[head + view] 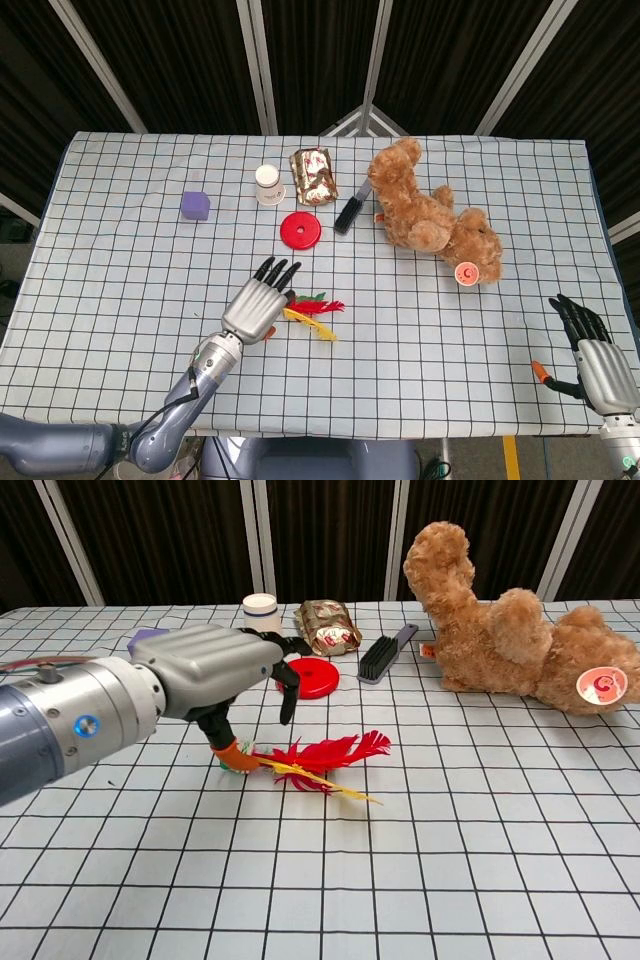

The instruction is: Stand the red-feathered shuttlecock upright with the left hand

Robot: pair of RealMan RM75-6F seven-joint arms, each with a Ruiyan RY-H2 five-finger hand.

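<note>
Only overhead, right hand (590,352) open, far from shuttlecock (312,310).

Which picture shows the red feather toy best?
The chest view: the shuttlecock lies on its side close up, its red and yellow feathers clear, its base behind the left hand. In the head view it looks small and the hand covers its base end.

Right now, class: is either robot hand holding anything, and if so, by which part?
Nothing is clearly held. The left hand hovers over the base end of the shuttlecock, which lies flat, with fingers spread. The right hand is open at the table's edge.
</note>
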